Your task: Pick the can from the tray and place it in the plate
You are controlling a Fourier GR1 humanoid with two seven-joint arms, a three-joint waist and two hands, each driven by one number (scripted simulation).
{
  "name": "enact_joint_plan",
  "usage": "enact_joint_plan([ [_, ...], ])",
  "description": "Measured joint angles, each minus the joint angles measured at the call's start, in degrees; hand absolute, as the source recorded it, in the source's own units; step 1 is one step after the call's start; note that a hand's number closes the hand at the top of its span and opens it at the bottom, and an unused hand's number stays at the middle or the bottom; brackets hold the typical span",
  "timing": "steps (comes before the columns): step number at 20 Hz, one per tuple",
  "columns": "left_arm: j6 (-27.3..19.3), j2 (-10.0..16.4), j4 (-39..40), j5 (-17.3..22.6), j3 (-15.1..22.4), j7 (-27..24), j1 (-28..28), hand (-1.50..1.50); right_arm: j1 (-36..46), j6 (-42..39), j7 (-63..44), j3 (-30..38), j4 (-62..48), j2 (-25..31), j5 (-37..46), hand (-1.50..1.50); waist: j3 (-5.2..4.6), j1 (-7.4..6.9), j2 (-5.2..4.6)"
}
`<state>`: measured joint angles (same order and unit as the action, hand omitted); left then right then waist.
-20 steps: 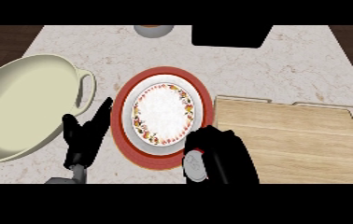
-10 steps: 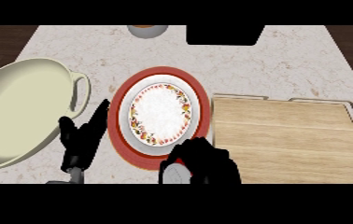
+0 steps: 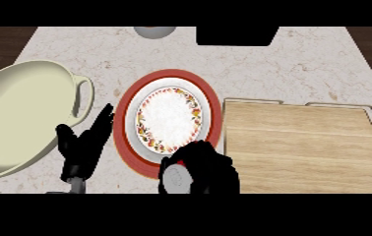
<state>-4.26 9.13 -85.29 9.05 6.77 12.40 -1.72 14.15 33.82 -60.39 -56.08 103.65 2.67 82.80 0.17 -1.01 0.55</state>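
- Mid-carry, by the look of it: lift from the tray (image 3: 298, 141) done, setting-down on the plate (image 3: 170, 75) not yet.
- Gripping the can (image 3: 174, 178) with the right hand (image 3: 210, 168), fingers curled round the grey body. Much of it hidden behind the hand; upright or tilted, cannot tell.
- Whereabouts of the can: off the tray, low in the head view, at the plate's near rim and overlapping the red border. Touching the plate or held above it, cannot tell.
- Plate: red border, patterned inner ring, white middle. Lying on the tabletop (image 3: 305, 68) between a large cream pot (image 3: 29, 112) on the left and the wooden tray on the right, just beside both.
- Left hand (image 3: 85, 149) just beside the plate's left rim, fingers straight and open, holding nothing; resting.
- At the tabletop's far edge, a grey round thing (image 3: 154, 31) and a black block (image 3: 236, 36), well apart from the work.
- Next move, as judged: carry forward from the rim to above the white middle, bring the can upright if tilted, and lower until the base meets the plate. Only then open the fingers and draw back toward the near edge.
- Risk, as judged: releasing here, on the sloping border, likely to tip or roll the can back onto the tabletop.
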Motion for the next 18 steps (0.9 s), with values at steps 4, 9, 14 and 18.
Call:
enact_joint_plan([
  [4, -0.2, -0.2, -0.1, -0.3, 0.2, 0.1, 0.2, 0.0, 2.8, 2.8, -1.7, 2.8, -5.4, -1.2, 4.4, 1.5, 0.04, -0.14, -0.26],
  [9, 0.1, -0.3, 0.4, -0.3, 0.0, 0.7, 1.4, 0.0, 7.7, 7.8, -1.7, 8.0, -14.4, -1.8, 3.4, 1.5, 0.11, -0.74, -0.68],
  [14, 0.8, -0.1, 0.4, -0.3, -0.3, -0.3, 1.1, 0.0, 12.9, 13.5, -0.4, 13.1, -23.4, -2.0, -0.7, 1.5, 0.11, -1.0, -0.78],
  [18, -0.3, -1.3, 0.1, -1.3, 0.7, -0.1, 1.2, 0.0, 16.4, 17.0, -0.2, 16.9, -30.0, -2.3, -6.5, 1.5, 0.14, -1.07, -0.85],
])
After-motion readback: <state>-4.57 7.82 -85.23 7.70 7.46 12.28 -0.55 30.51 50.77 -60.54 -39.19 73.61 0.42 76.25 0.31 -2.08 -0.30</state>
